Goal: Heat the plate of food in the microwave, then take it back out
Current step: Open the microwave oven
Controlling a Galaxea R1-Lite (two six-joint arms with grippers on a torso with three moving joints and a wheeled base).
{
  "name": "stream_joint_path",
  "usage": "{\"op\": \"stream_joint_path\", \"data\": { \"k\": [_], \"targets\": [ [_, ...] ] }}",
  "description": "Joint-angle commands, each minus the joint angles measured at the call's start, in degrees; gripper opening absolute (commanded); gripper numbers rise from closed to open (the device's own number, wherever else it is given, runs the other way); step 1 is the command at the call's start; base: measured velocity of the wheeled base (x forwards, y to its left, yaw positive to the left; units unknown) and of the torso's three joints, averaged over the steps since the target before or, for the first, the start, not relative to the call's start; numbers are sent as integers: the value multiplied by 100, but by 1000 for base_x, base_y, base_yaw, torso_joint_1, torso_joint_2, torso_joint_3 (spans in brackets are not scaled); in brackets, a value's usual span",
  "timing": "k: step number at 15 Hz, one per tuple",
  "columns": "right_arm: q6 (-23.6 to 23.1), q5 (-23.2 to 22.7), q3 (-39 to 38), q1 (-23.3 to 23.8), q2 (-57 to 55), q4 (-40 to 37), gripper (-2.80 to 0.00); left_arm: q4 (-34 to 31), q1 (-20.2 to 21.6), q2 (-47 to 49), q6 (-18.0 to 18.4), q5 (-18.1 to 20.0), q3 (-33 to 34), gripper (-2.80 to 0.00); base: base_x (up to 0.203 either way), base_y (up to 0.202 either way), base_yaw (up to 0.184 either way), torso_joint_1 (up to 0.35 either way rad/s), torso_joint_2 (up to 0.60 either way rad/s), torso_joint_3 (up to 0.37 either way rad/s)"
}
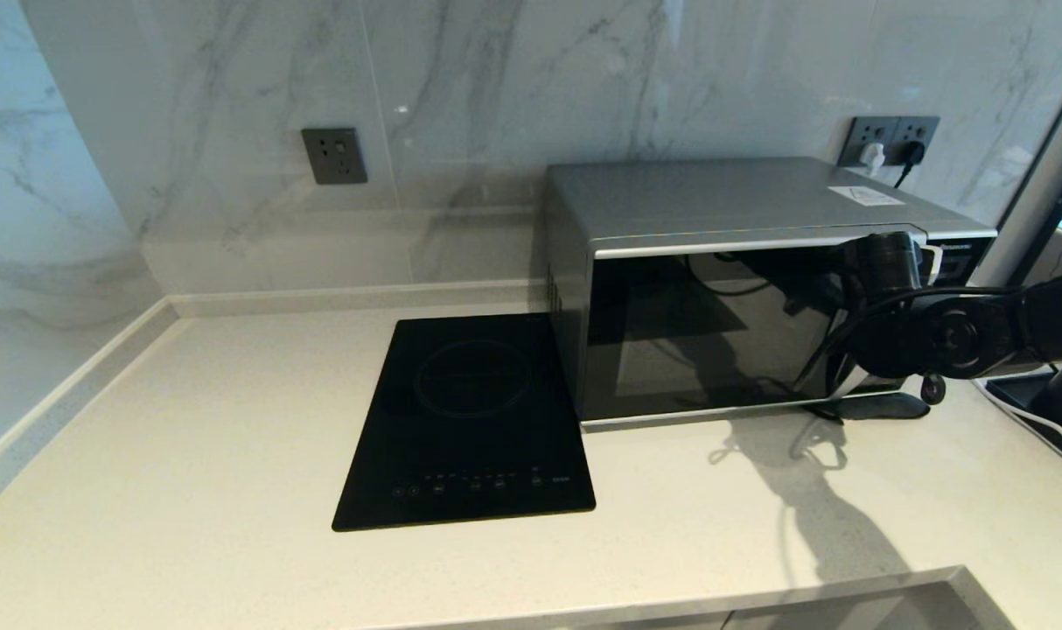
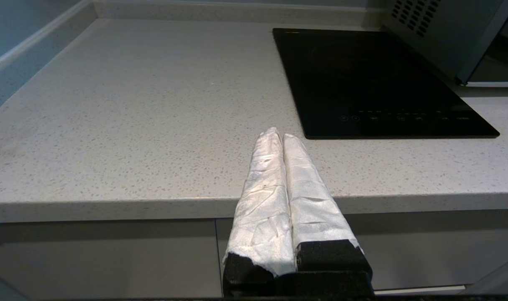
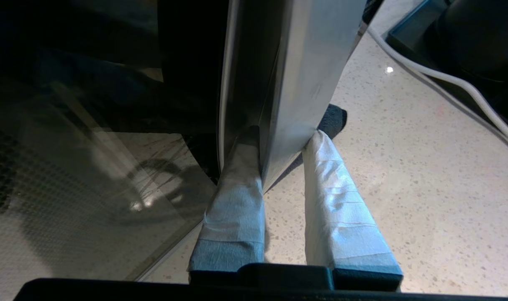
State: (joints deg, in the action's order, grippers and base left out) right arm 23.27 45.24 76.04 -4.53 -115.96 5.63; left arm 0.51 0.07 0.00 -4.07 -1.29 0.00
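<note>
Wide pale speckled countertop (image 1: 190, 455) runs under a marble wall, and on it, toward the right, sits the silver microwave (image 1: 723, 210), door shut, dark glass mirroring the room. The plate of food is nowhere to be seen in any view; whether it sits behind that glass, I cannot tell. Just beside the microwave's left flank lies the flat black induction hob (image 1: 470, 420). Over on the right, the right arm reaches in from the side, and its right gripper (image 3: 281, 146) is at the door's silver handle (image 3: 304, 83): one taped finger on either side, pinched onto it, around the door's mid-height. The left gripper (image 2: 278, 136) hangs off the counter's front edge, near the hob, its two wrapped fingers pressed together with nothing between them.
</note>
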Motion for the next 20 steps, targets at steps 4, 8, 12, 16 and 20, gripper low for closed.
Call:
{"op": "stream_joint_path", "data": {
  "k": [4,8,12,16,20],
  "targets": [
    [28,55,-138,-17,107,-27,-280,2,1,9,-6,-3,0,-280,0,0,0,0,0,0],
    [36,47,-430,-145,364,-27,-280,2,1,9,-6,-3,0,-280,0,0,0,0,0,0],
    [198,47,-909,-316,607,-27,-280,2,1,9,-6,-3,0,-280,0,0,0,0,0,0],
    [292,47,-1127,-355,645,-27,-280,2,1,9,-6,-3,0,-280,0,0,0,0,0,0],
    [275,55,-1179,-408,688,-27,-280,2,1,9,-6,-3,0,-280,0,0,0,0,0,0]
  ]
}}
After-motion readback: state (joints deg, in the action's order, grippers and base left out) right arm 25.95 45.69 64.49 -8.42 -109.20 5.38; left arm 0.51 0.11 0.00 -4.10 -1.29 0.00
